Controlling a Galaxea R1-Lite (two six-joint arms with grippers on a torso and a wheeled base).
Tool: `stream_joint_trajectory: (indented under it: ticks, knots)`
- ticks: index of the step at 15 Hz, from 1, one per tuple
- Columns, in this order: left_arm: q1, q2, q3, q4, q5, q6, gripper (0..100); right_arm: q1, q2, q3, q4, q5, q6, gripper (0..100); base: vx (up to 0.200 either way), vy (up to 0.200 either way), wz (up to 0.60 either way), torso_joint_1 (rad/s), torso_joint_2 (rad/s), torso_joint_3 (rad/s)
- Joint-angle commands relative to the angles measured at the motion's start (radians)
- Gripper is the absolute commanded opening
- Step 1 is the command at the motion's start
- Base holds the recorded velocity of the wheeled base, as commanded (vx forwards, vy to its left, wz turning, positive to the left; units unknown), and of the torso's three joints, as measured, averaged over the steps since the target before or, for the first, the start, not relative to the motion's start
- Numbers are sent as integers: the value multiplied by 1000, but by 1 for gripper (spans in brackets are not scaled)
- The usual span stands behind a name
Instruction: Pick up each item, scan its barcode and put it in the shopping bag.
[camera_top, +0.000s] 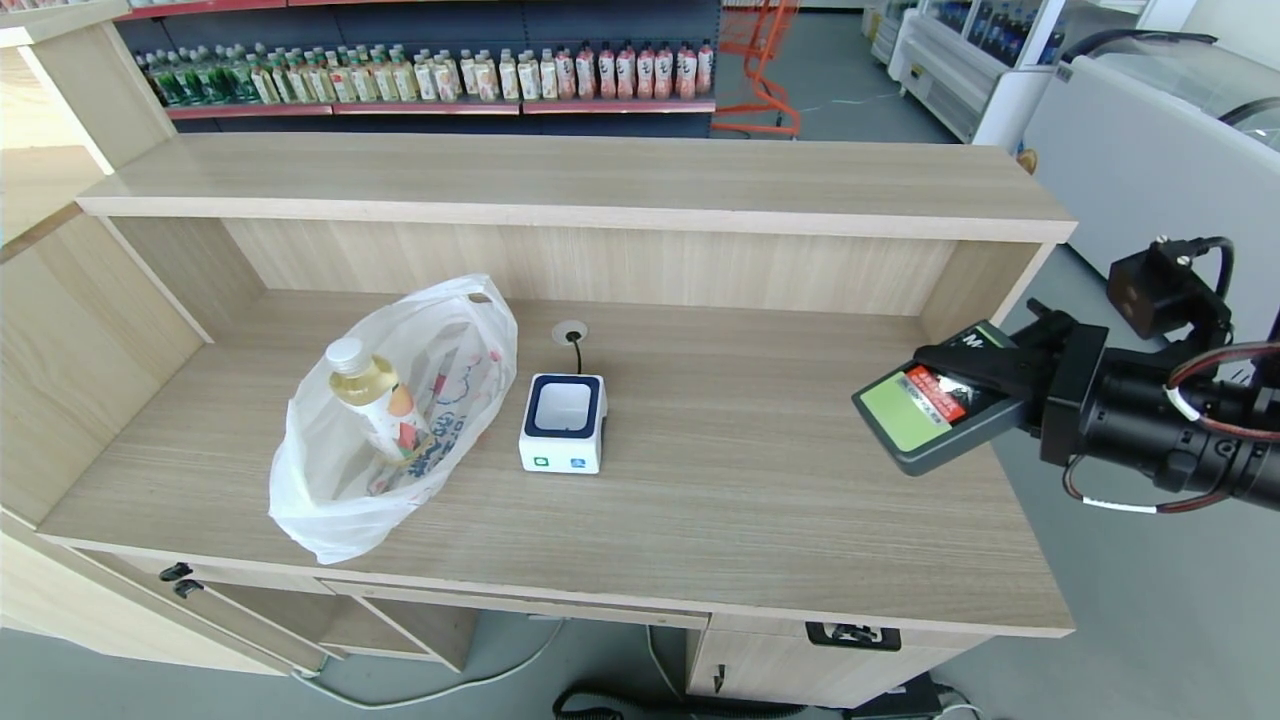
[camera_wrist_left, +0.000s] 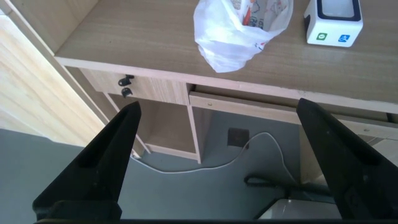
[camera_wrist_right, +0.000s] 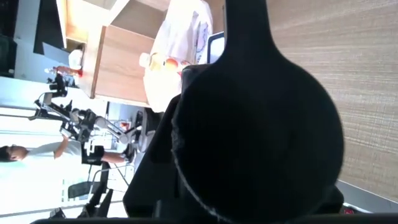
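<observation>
My right gripper (camera_top: 978, 392) is shut on a flat dark box (camera_top: 925, 412) with a green and red label, held in the air above the counter's right end. The same box (camera_wrist_right: 258, 130) looms dark and close in the right wrist view. A white barcode scanner (camera_top: 563, 422) sits mid-counter, its cable running to a hole behind it. Left of it lies the white shopping bag (camera_top: 340, 470), mouth open, with a tea bottle (camera_top: 375, 395) leaning inside. My left gripper (camera_wrist_left: 217, 115) hangs open out in front of the counter's front edge, above the level of its top.
The wooden counter (camera_top: 760, 500) has a raised back ledge (camera_top: 560, 185) and side walls. Drawers (camera_wrist_left: 155, 90) and cables sit beneath its front. Store shelves with bottles (camera_top: 430, 75) stand behind, and a white freezer (camera_top: 1150, 150) is at the right.
</observation>
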Motion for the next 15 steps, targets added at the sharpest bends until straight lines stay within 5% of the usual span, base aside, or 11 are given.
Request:
stream_joint_trajectory:
  ticks: [1, 13, 15]
  knots:
    - [0, 0, 0, 0, 1, -1, 100, 6, 5, 0, -1, 0, 0, 0, 0, 0, 0, 0, 0, 0]
    - [-1, 0, 0, 0, 1, -1, 100, 11, 24, 0, 1, 0, -42, 0, 0, 200, 0, 2, 3, 4]
    - [0, 0, 0, 0, 1, -1, 100, 11, 24, 9, 2, 0, -56, 0, 0, 0, 0, 0, 0, 0]
